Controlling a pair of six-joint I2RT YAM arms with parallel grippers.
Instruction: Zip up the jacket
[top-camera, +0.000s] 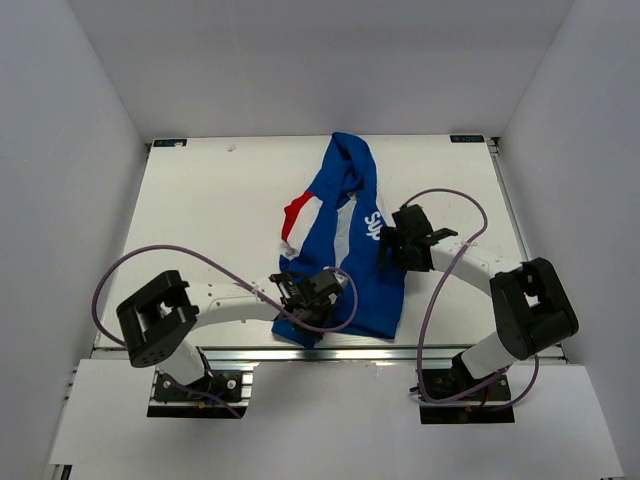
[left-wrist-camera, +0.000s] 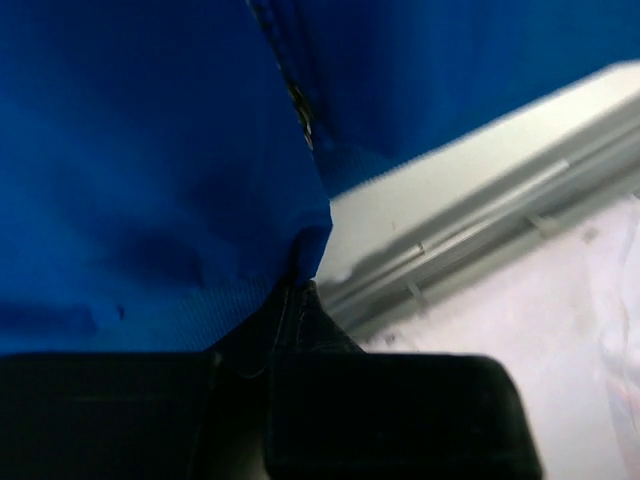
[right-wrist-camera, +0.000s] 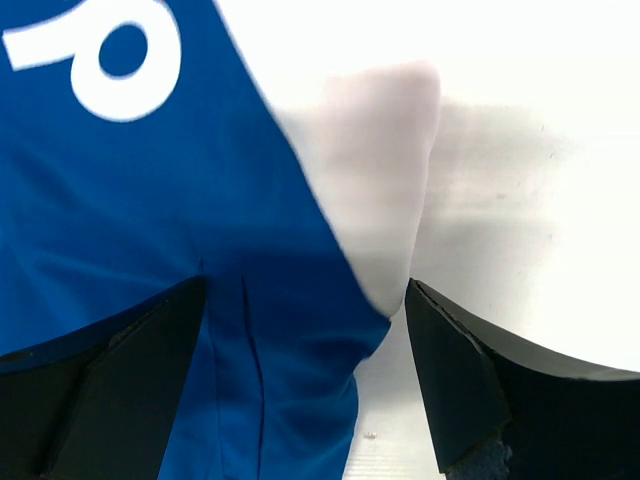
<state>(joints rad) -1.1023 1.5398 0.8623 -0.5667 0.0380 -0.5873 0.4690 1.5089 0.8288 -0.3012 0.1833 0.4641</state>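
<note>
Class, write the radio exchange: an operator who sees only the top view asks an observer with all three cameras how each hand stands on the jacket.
Operator: From above I can't tell. Is the left hand gripping the jacket?
Observer: The left wrist view shows its fingers apparently shut on the hem corner, just below the zipper teeth.
Operator: And the right hand?
Observer: The right wrist view shows it open. Its fingers are spread wide, and the jacket's edge lies between them, below the white lettering.
</note>
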